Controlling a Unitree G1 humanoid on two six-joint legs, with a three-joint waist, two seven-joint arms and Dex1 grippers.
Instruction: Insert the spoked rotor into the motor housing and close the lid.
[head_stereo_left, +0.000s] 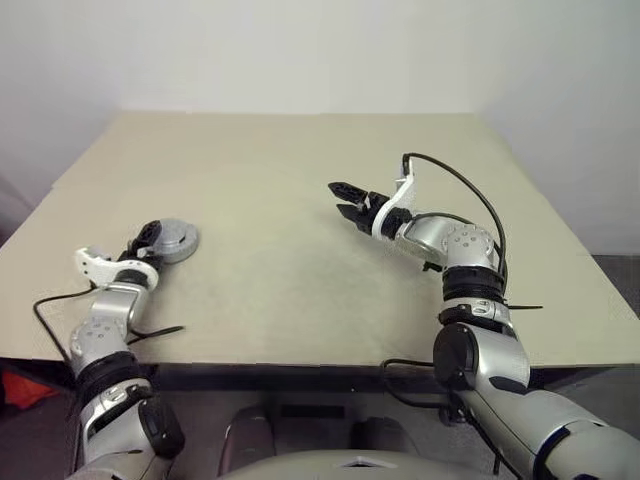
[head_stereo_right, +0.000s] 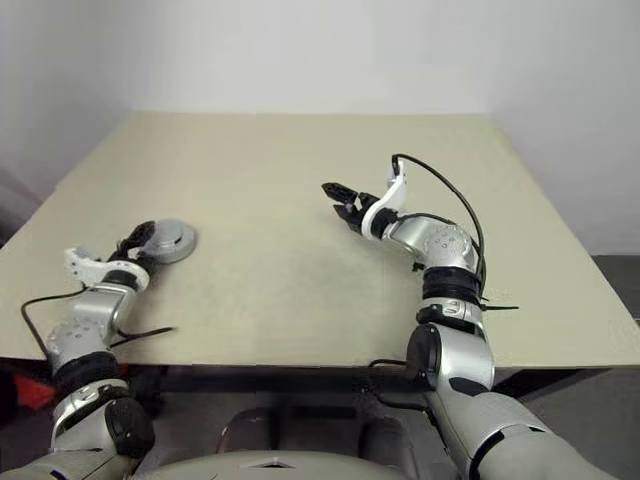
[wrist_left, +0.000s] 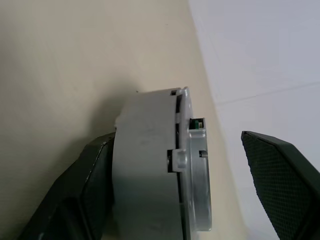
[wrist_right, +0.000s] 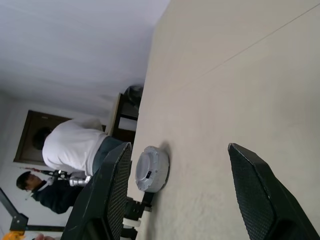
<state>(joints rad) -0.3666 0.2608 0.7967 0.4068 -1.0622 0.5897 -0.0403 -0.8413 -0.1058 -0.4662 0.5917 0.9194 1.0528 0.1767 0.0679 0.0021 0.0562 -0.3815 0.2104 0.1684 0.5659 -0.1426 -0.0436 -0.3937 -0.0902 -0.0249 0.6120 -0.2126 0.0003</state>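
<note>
1. Seen from the left eye view, one closed motor housing (head_stereo_left: 172, 240) lies flat on the tan table (head_stereo_left: 300, 260) near its left edge, the lid (head_stereo_left: 176, 236) already down on top. The left gripper (head_stereo_left: 143, 240) sits right at its near-left side, fingers spread wide and gripping nothing. The right gripper (head_stereo_left: 345, 200) hovers over the table's middle, well apart from the housing, its fingers parted and empty. No loose spoked rotor lies on the table, so it is judged to be inside.

2. From the right eye view the count is the same: one housing, one lid, two grippers.

3. Up close in the left wrist view, the housing's grey wall (wrist_left: 145, 165) rests against one black finger (wrist_left: 85, 190); the other finger (wrist_left: 280, 175) stands clear of the lid's face. The body looks like rigid, smooth metal, probably dense for its size and apt to slide; a hold across the side wall, below the lid seam, seems safest.

4. Looking along the right wrist view, the housing (wrist_right: 150, 169) lies far off between the wide-set fingers (wrist_right: 112, 190). Two people stand beyond the table.
</note>
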